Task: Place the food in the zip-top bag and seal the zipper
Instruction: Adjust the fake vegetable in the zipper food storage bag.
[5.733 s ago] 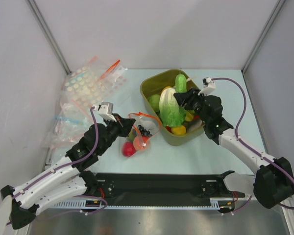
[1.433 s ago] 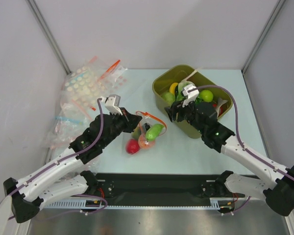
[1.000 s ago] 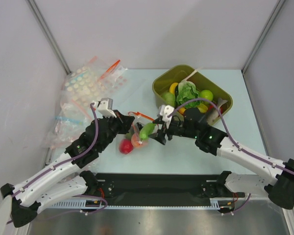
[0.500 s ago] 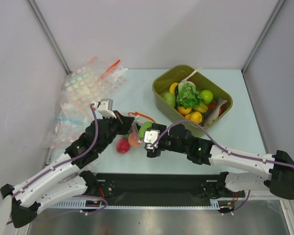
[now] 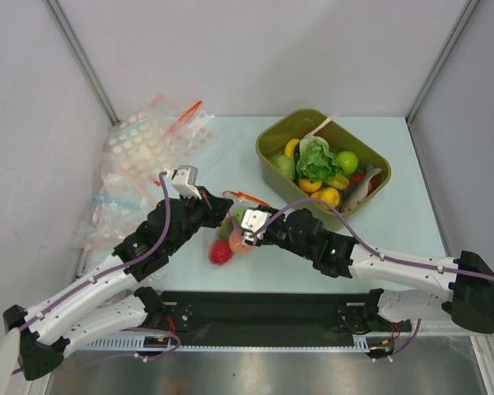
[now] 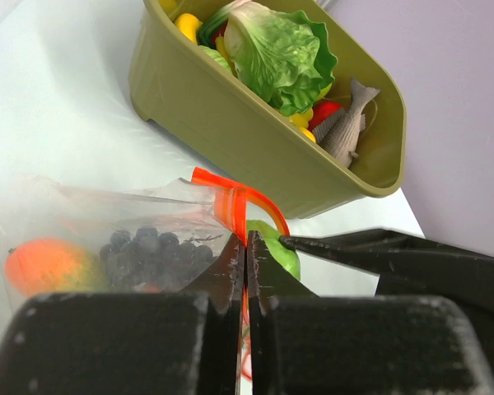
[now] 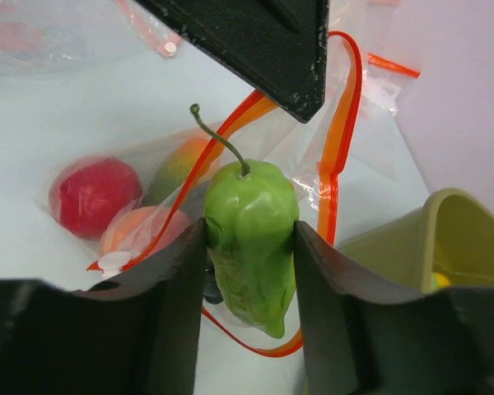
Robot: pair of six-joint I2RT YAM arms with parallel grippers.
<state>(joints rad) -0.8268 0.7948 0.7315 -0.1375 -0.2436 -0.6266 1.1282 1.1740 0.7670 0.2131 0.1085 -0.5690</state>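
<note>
"One question: from above, where's the zip-top bag [image 5: 230,240]?"
"On the table between both arms, near the olive tub [image 5: 262,146]."
"Left wrist?"
"The left gripper [image 6: 245,247] is pinched together on the zipper [image 6: 230,202]."
"Right wrist?"
"The right gripper [image 7: 249,247] clamps a green pepper [image 7: 251,214] at the bag's open mouth; a red fruit [image 7: 90,193] lies inside."

1 overhead, 2 wrist close-ups of bag [image 6: 82,222]
</note>
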